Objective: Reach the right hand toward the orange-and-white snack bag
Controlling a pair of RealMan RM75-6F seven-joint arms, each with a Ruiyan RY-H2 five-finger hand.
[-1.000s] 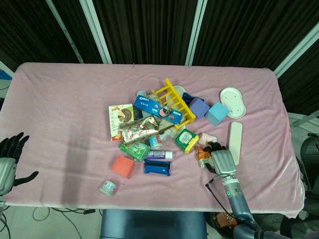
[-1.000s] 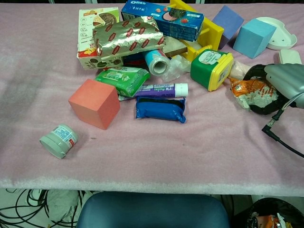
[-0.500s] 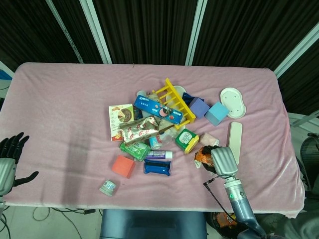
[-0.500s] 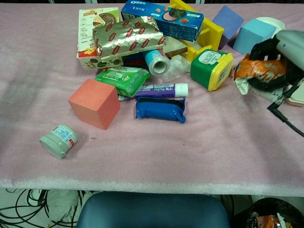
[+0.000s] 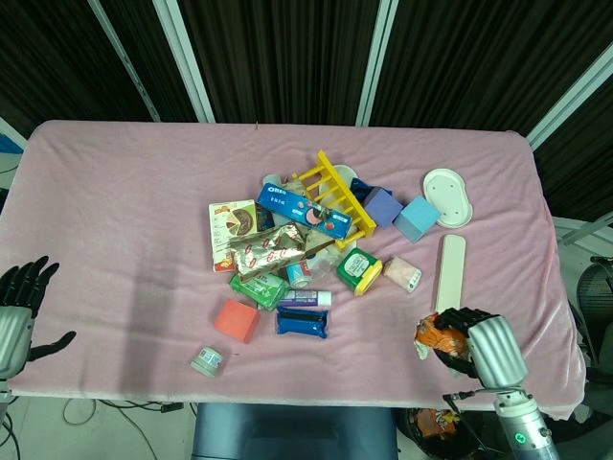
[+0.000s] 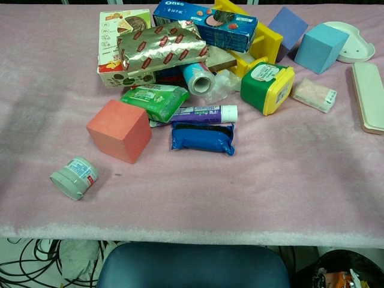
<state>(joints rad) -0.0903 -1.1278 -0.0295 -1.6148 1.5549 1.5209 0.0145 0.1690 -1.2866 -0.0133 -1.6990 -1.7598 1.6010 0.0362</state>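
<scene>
Already the right hand [image 5: 476, 342] grips the snack bag [image 5: 439, 337] — bag just left of the palm, near the table's front edge; left hand [image 5: 17, 299] spread, far off.

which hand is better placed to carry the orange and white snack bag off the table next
The right hand. It already grips the crinkled orange-and-white snack bag at the near right edge of the pink cloth-covered table. The left hand hangs far off at the near left edge, holding nothing, fingers apart.
</scene>
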